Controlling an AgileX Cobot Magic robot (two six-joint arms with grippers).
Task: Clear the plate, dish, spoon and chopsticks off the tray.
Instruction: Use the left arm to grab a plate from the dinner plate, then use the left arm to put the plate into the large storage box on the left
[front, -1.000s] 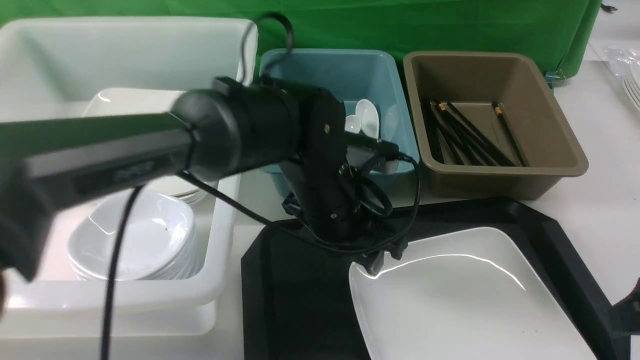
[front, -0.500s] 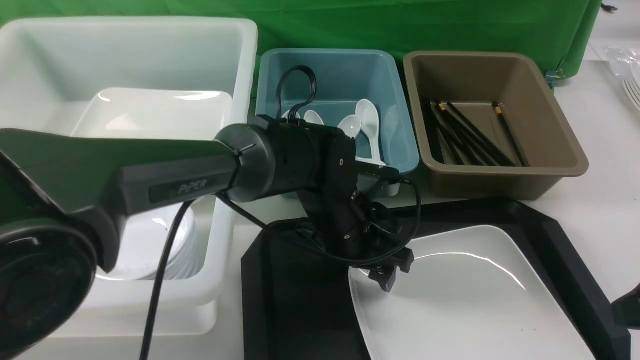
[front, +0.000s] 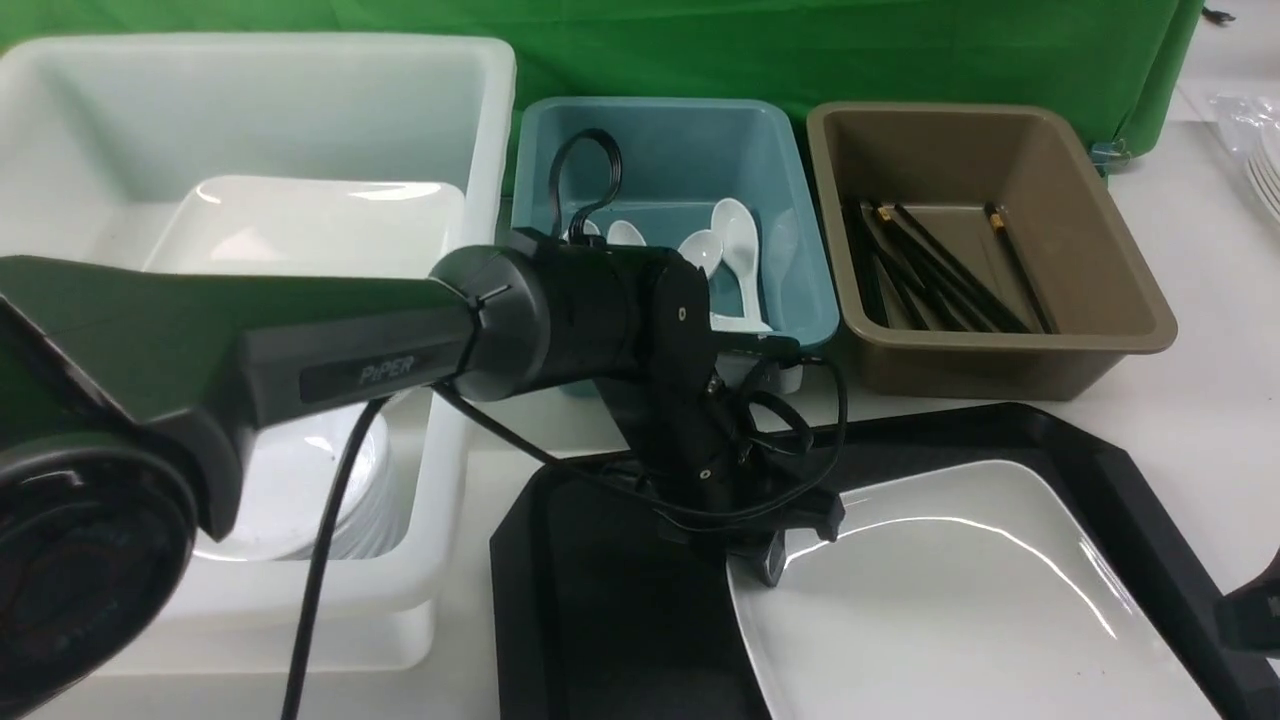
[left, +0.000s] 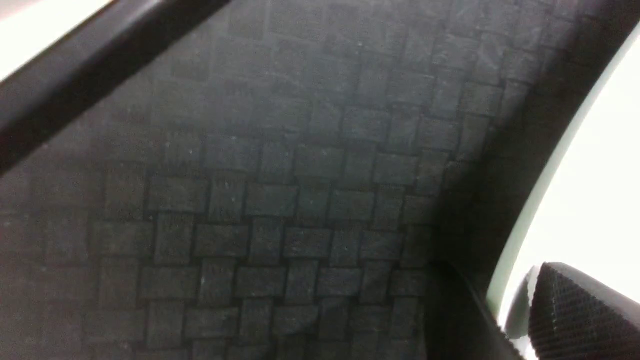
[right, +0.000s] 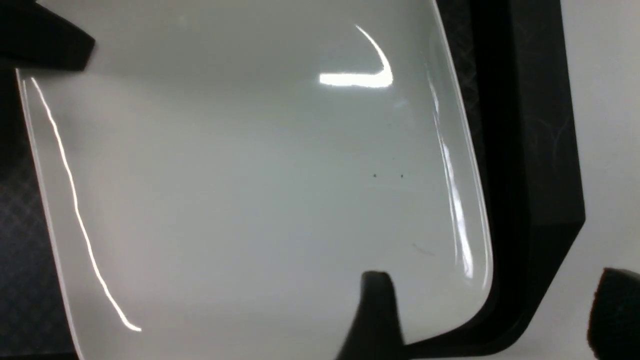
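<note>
The white plate (front: 950, 600) lies on the right half of the black tray (front: 600, 600). My left gripper (front: 790, 545) is closing on the plate's far left corner. In the left wrist view one ribbed pad (left: 575, 310) lies on top of the plate (left: 600, 175) and the other finger sits under its rim, against the tray (left: 275, 200). My right gripper (right: 495, 315) stands open at the near right corner of the plate (right: 250, 175). One finger is over the plate, the other outside the tray rim (right: 525, 150). White spoons (front: 735, 240) lie in the teal bin, black chopsticks (front: 940, 270) in the brown bin.
A large white bin (front: 450, 560) at the left holds a square plate (front: 300, 225) and a stack of small white dishes (front: 290, 490), partly behind my left arm. The teal bin (front: 800, 200) and brown bin (front: 1100, 250) stand just beyond the tray. More white plates (front: 1265, 170) sit far right.
My left gripper dropped to the plate's far left corner and began closing on it. The plate and the tray shifted a little to the right. The right gripper stayed open.
</note>
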